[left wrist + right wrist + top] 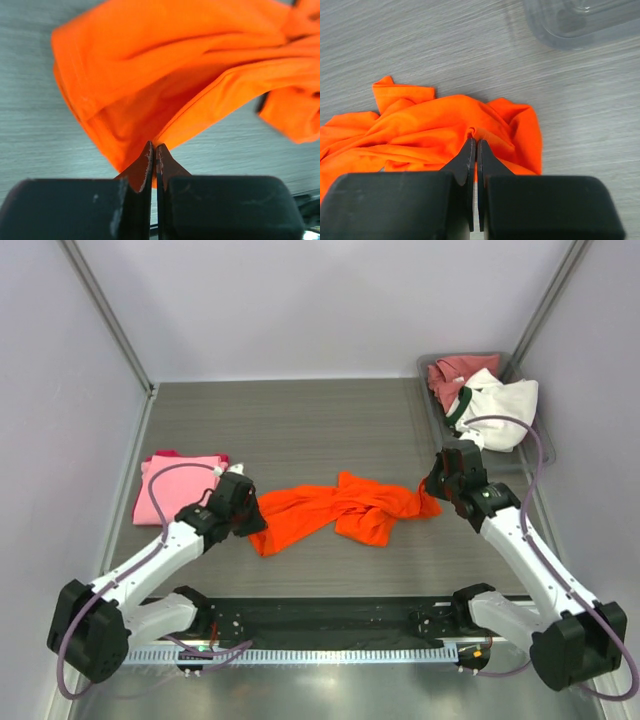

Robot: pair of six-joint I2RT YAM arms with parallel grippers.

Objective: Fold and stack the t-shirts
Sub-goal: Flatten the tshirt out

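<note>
Orange t-shirt (335,512) cloth is pinched at both ends. The left pincer (152,152) has its two black fingers pressed together on a fold at the shirt's left edge, and a bit of orange shows between them. The right pincer (474,142) is pressed together too, nipping a small bump of cloth at the shirt's right end. Between the two, the shirt lies bunched and wrinkly in the middle of the table (300,420), nearer the front than the back.

The table is grey with thin lines like wood grain. Plain pale walls (300,300) stand at the back and on both sides. A black rail (320,620) runs along the front edge by the arm bases.

Only the view from above shows the other shirts. A pink t-shirt (178,498) lies folded flat at the left side, with a magenta t-shirt (165,454) peeking out at its far edge. At the far right a clear bin (424,375) holds a rose-red t-shirt (455,375) and a white t-shirt (505,405) with a dark green collar, both crumpled. The right wrist view catches just a corner of that bin. The left wrist view shows orange cloth, table and a bit of black hardware, partly blurry.
</note>
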